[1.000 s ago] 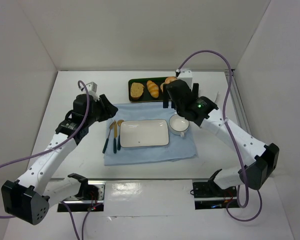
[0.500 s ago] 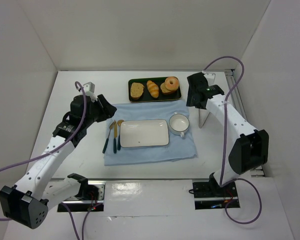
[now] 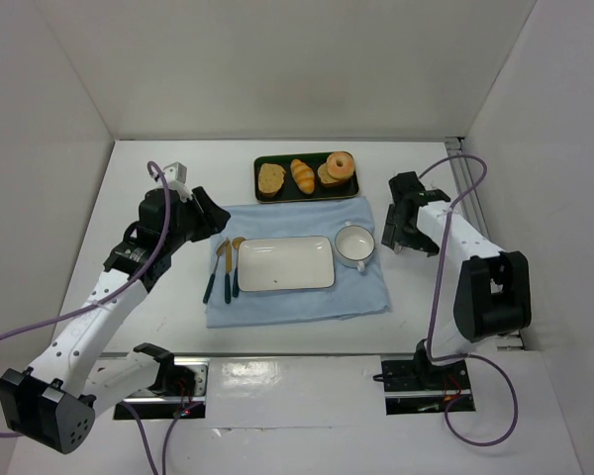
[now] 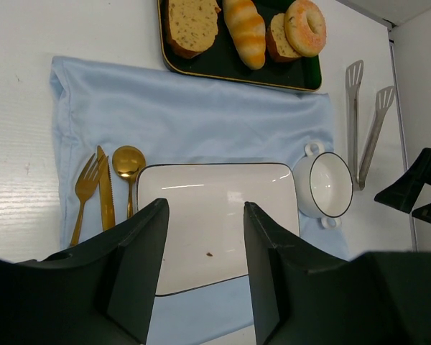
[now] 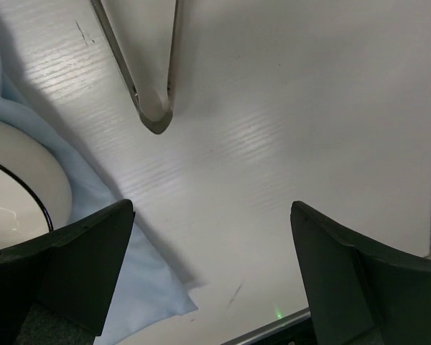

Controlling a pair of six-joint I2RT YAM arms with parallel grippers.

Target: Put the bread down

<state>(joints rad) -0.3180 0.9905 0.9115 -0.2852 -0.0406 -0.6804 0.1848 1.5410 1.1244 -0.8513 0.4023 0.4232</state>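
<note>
Right gripper (image 3: 402,230) retreated, open; bread (image 3: 303,176) well apart.

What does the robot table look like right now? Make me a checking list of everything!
Surface: white table with a blue cloth spread in the middle.
Job's things: the bread lies on the dark tray, between a toast slice and a doughnut; the white plate is empty.
Clutter: bowl, gold fork, knife and spoon on the cloth; tongs on the table right of the bowl.
Grippers: left gripper jaws open, empty, above the cloth's back left corner; right gripper jaws open, empty, near the tongs.
Cables: a purple cable trails from each arm, away from the food.
Surroundings: plain white walls.
</note>
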